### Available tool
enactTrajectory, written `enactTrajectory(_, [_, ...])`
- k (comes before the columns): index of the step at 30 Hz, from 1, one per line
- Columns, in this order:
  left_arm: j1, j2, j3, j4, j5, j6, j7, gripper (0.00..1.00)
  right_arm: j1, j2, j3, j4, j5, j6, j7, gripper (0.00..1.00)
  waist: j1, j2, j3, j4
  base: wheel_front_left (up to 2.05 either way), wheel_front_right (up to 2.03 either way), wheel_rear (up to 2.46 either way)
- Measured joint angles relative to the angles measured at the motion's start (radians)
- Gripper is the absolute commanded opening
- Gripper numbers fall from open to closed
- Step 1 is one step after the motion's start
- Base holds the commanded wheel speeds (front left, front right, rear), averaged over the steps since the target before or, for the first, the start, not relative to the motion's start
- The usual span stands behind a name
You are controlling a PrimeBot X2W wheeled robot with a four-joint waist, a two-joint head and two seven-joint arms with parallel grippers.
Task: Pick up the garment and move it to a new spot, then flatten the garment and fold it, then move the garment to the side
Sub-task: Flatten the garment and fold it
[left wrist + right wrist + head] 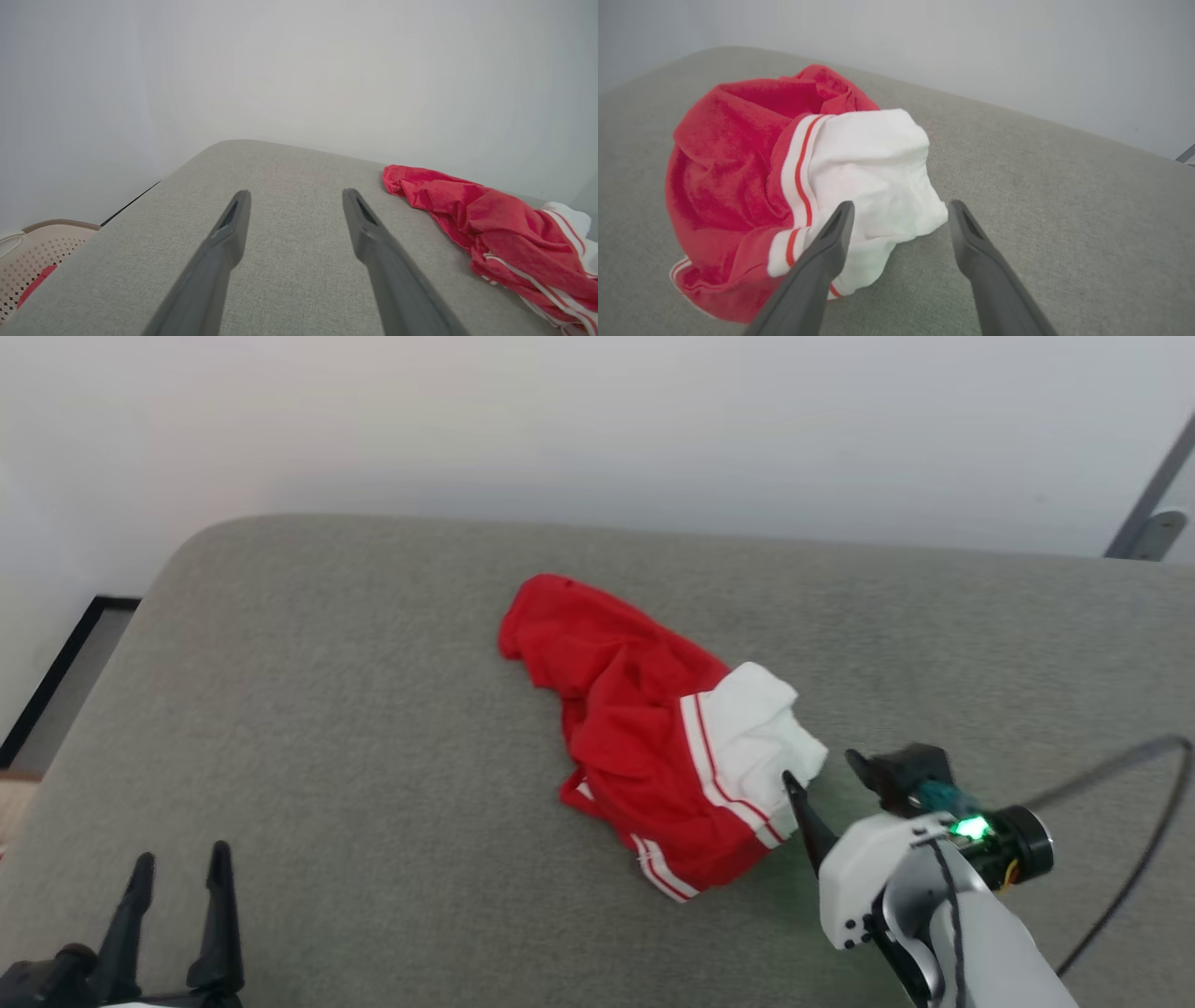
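The garment [653, 737] is a crumpled red shirt with a white sleeve end and striped trim, lying in a heap on the grey padded surface [327, 737]. It also shows at the right of the left wrist view as the garment [495, 228], and large in the right wrist view as the garment [784, 186]. My right gripper [822, 770] is open, above and just short of the white sleeve end, its two fingers [831, 242] not yet around the cloth, with nothing clamped. At the lower left my left gripper [182, 868] hovers open over bare surface, well away from the shirt.
A pale wall [597, 420] runs behind the grey surface. A beige perforated basket [32, 256] with something red inside stands beyond the surface's left edge. A dark cable [1130, 821] loops off my right wrist. A grey metal bracket [1153, 513] stands at the far right.
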Motion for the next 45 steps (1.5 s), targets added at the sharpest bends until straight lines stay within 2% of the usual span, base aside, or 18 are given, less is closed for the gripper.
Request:
enactTrajectory(12, [-0.052,-0.017,-0.024,0.037,0.006,-0.023,0.0,1.0,-0.123,-0.061,0.096,0.102,0.011,0.0,0.352,1.0,0.0,0.0,0.071,0.094,0.0,0.0,0.0])
enactTrajectory(13, [-0.056,-0.019,-0.025,0.04,0.006,-0.023,0.0,1.0,-0.128,-0.06,0.097,0.105,0.011,0.0,0.367,0.82,0.0,0.0,0.076,0.1,0.0,0.0,0.0])
enactTrajectory(14, [-0.06,-0.021,-0.024,0.042,0.006,-0.023,0.0,1.0,-0.134,-0.061,0.098,0.105,0.011,0.0,0.383,0.35,0.0,0.0,0.082,0.105,0.0,0.0,0.0])
enactTrajectory(15, [-0.061,-0.023,-0.024,0.042,0.006,-0.023,0.0,1.0,-0.14,-0.061,0.1,0.105,0.011,0.0,0.399,0.0,0.0,0.0,0.087,0.109,0.0,0.0,0.0])
enactTrajectory(22, [-0.062,-0.039,-0.021,0.056,0.007,-0.025,0.0,1.0,-0.148,-0.088,0.126,0.042,0.034,0.0,0.502,0.0,0.0,0.0,0.094,0.104,0.0,0.0,0.0])
enactTrajectory(29, [-0.069,-0.04,-0.011,0.057,0.007,-0.027,0.0,1.0,-0.123,-0.148,0.074,-0.098,0.063,0.0,0.557,0.0,0.0,0.0,0.091,0.077,0.0,0.0,0.0])
enactTrajectory(36, [-0.072,-0.042,-0.006,0.054,0.007,-0.027,0.0,1.0,-0.038,-0.212,-0.084,-0.271,0.048,0.0,0.654,0.0,0.0,0.0,0.095,0.048,0.0,0.0,0.0])
enactTrajectory(38, [-0.073,-0.042,-0.007,0.053,0.006,-0.027,0.0,1.0,0.003,-0.225,-0.15,-0.297,0.023,0.0,0.698,0.0,0.0,0.0,0.098,0.044,0.0,0.0,0.0])
enactTrajectory(39, [-0.073,-0.041,-0.01,0.053,0.005,-0.027,0.0,1.0,0.046,-0.226,-0.221,-0.312,0.004,0.0,0.742,0.0,0.0,0.0,0.102,0.042,0.0,0.0,0.0])
enactTrajectory(41, [-0.077,-0.041,-0.012,0.053,0.002,-0.027,0.0,1.0,0.08,-0.222,-0.259,-0.314,-0.014,0.0,0.767,0.0,0.0,0.0,0.108,0.042,0.0,0.0,0.0])
enactTrajectory(45, [-0.085,-0.036,-0.02,0.057,-0.001,-0.027,0.0,1.0,0.098,-0.167,-0.314,-0.284,-0.015,0.0,0.759,0.0,0.0,0.0,0.12,0.04,0.0,0.0,0.0])
